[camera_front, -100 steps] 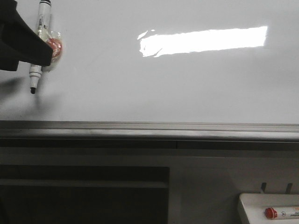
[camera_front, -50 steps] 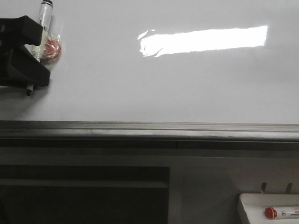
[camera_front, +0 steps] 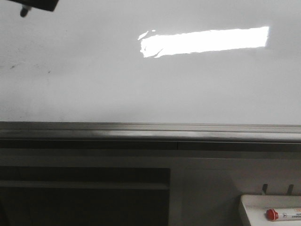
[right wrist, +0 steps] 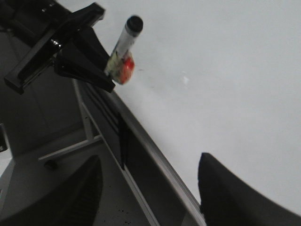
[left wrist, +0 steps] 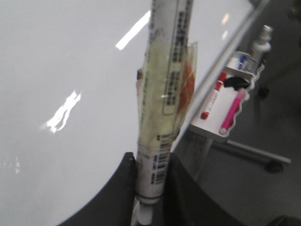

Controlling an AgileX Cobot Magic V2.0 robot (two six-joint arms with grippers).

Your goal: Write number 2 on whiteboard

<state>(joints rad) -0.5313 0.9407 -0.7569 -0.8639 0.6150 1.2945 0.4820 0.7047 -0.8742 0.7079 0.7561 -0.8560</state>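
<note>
The whiteboard fills the front view, glossy white with a bright reflection and a grey bottom rail. No number 2 shows on it, only small faint smudges at the left. My left gripper is at the board's top left corner, mostly out of frame, with the dark marker tip just showing. In the left wrist view the left gripper is shut on a white taped marker. In the right wrist view my right gripper is open and empty near the rail, and the left gripper with its marker shows beyond it.
A small white tray with a red-capped marker hangs below the rail at the lower right. In the left wrist view the tray holds a red and a pink marker. A dark opening lies under the rail at the left.
My left gripper has moved up the board with the marker, from mid-left to the top left corner. No new line shows on the board.
</note>
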